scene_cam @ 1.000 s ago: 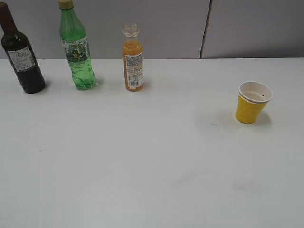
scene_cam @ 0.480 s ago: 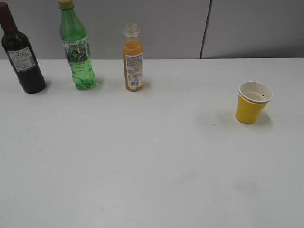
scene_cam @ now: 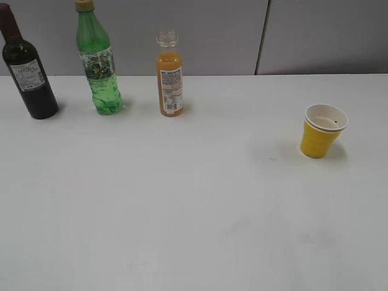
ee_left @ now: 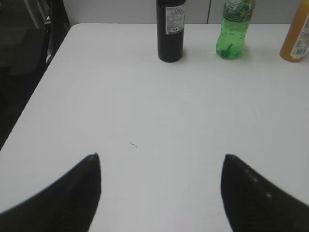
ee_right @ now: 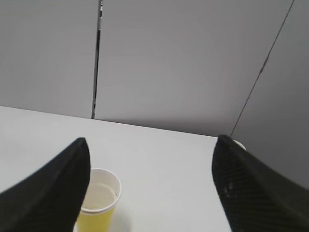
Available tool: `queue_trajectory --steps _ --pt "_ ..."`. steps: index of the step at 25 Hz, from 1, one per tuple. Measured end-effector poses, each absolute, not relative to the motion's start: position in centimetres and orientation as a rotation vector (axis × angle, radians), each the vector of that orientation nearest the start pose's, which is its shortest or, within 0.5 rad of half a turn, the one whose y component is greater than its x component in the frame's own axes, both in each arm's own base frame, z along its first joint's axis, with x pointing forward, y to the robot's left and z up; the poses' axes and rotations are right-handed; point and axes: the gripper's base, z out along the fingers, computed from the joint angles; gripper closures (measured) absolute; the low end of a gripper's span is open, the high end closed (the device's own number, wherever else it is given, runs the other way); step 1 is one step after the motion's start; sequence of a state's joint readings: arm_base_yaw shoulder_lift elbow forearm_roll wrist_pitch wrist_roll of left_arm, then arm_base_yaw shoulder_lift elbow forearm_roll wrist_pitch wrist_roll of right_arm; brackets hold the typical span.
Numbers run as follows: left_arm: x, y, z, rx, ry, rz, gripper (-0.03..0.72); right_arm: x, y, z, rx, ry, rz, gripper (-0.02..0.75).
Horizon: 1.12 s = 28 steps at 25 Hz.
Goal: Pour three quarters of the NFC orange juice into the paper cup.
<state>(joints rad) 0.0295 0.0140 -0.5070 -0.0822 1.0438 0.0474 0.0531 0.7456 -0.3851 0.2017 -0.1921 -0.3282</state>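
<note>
The NFC orange juice (scene_cam: 170, 76), a small clear bottle of orange liquid with a white label and no cap, stands upright at the back of the white table; its edge shows in the left wrist view (ee_left: 298, 38). The yellow paper cup (scene_cam: 323, 131) stands upright at the right, empty, and shows in the right wrist view (ee_right: 98, 200) beside the left finger. My left gripper (ee_left: 161, 157) is open and empty above bare table, far from the bottles. My right gripper (ee_right: 150, 141) is open and empty, with the cup just ahead to its left. Neither gripper shows in the exterior view.
A tall green bottle (scene_cam: 97, 63) and a dark wine bottle (scene_cam: 27, 70) stand left of the juice along the back; both show in the left wrist view (ee_left: 233, 29) (ee_left: 171, 30). A grey wall panel (scene_cam: 200, 33) rises behind the table. The table's left edge (ee_left: 36, 96) drops off.
</note>
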Motion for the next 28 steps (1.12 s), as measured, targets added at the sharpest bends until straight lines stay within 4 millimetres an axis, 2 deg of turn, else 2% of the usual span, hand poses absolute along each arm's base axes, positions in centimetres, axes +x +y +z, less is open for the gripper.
queue_trajectory --steps 4,7,13,18,23,28 --pt "-0.3 -0.7 28.1 0.021 2.032 -0.05 0.099 17.6 0.6 27.0 -0.113 1.649 -0.086 0.145" --pt "-0.3 -0.7 28.1 0.021 2.032 -0.05 0.099 18.4 1.1 25.1 -0.121 1.633 -0.015 0.145" --pt "-0.3 -0.7 28.1 0.021 2.032 -0.05 0.099 19.9 1.8 21.4 -0.141 1.72 0.075 0.146" --pt "-0.3 -0.7 28.1 0.021 2.032 -0.05 0.099 20.8 1.9 20.0 -0.144 1.751 0.093 0.142" --pt "-0.3 -0.7 28.1 0.021 2.032 -0.05 0.099 21.5 2.3 18.1 -0.146 1.818 0.143 0.08" --pt "-0.3 -0.7 28.1 0.021 2.032 -0.05 0.099 22.5 2.5 16.8 -0.141 1.779 0.181 0.071"
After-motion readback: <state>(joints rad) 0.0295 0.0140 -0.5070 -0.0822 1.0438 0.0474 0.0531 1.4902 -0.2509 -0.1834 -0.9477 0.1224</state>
